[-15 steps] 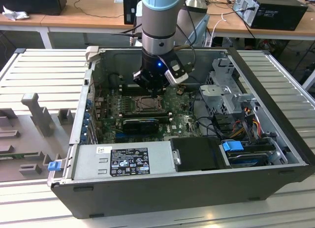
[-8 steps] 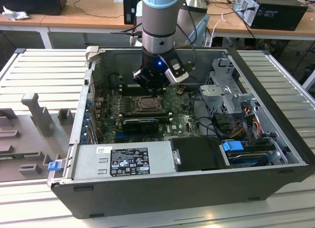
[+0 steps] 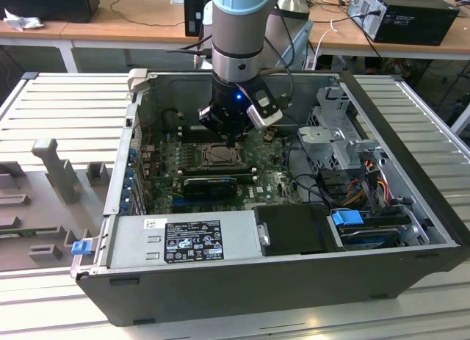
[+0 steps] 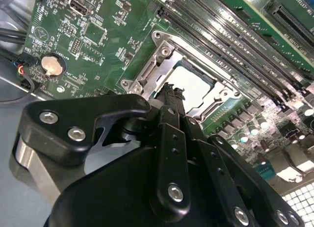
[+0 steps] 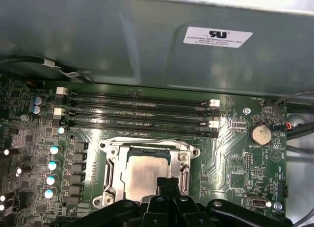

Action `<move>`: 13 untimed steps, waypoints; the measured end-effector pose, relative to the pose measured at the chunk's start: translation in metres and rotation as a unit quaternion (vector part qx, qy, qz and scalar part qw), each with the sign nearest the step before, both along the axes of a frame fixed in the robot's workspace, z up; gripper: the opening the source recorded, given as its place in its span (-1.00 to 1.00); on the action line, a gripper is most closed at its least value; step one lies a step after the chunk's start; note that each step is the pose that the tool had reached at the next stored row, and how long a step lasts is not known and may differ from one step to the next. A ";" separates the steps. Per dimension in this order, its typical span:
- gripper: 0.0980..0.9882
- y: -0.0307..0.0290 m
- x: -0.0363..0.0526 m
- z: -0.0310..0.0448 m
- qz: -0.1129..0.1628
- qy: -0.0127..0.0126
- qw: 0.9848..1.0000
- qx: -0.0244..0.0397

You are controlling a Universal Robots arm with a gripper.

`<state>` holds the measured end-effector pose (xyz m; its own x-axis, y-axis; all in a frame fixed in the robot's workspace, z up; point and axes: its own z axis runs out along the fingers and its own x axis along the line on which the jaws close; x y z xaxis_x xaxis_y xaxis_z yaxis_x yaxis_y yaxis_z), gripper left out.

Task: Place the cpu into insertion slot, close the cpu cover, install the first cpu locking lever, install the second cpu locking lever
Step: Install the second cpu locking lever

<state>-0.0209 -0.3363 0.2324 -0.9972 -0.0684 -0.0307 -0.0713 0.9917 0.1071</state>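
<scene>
One computer case [image 3: 294,281]: open-topped, lying flat on the slatted tabletop [image 3: 66,105]; best entered straight from above, clear of the walls and the loose cables [image 3: 308,182] on the exterior view's right.
Arm [image 3: 242,31]: near vertical, reaching down into the far half of the case, wrist over the board.
Motherboard [image 3: 272,182]: green, flat on the case floor; any push on it better kept short and square, with no sideways drag toward the memory slots [image 5: 137,112] on the far side of the socket.
Hand [image 5: 168,182]: fingers pressed together into one narrow tip, pinching nothing, pointing down at the socket's edge, touching or almost touching.
Cpu cover [image 5: 114,156]: seemingly folded down around the chip; probably the closing or latching step, calling for slow, even pressure on metal, never on the chip.
Insertion slot [image 3: 219,155]: mid-board, directly under the hand.
Cpu [image 5: 140,173]: seated flat in the slot, silver top showing through the cover's window.
</scene>
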 end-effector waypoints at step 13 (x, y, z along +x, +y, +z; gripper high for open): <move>-0.98 -0.0097 0.0000 0.0061 0.000 0.000 1.000 0.000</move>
<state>-0.0209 -0.3459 0.2385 -0.9972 -0.0684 -0.0307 -0.0713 0.9917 0.1071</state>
